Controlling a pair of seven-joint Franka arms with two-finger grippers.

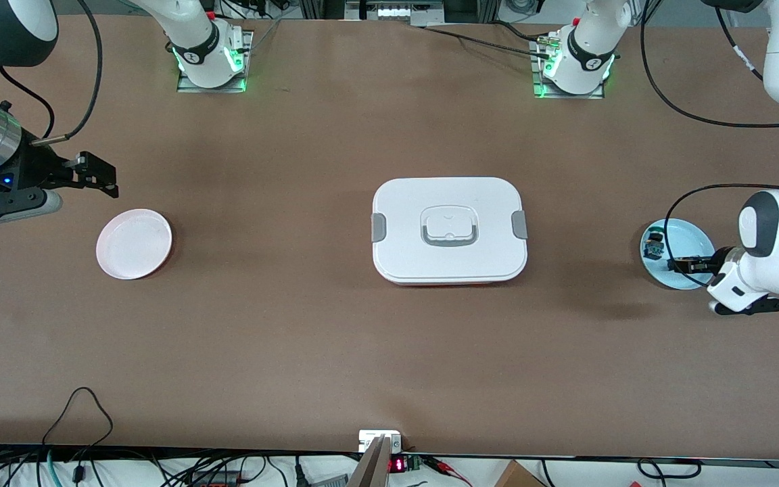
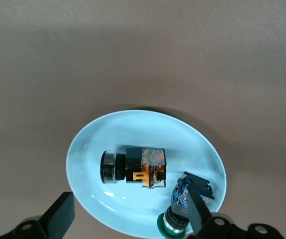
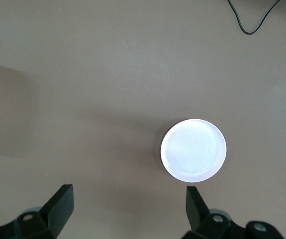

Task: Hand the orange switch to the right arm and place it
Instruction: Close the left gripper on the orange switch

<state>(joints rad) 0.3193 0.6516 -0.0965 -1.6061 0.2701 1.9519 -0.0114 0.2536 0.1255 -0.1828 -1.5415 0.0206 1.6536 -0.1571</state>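
Two small switches lie in one round pale-blue plate (image 1: 690,238) near the edge of the brown table (image 1: 295,325) at the left arm's end: the orange switch (image 2: 145,167), a black blocky body with an orange face and a round dark cap, lying on its side mid-plate, and a dark switch with a blue-green ringed top (image 2: 180,211) beside it close to the plate's rim. One round pale-pink plate (image 1: 134,243) sits toward the right arm's end, and one white rectangular lidded box with grey clips (image 1: 449,230) stands mid-table.

The left gripper (image 2: 133,219) hangs low over the blue plate, wrist bent downward, fingers spread wide with nothing between them. The right gripper (image 1: 95,177) hovers over the table beside the pink plate, its arm waiting, fingers likewise wide apart and empty.
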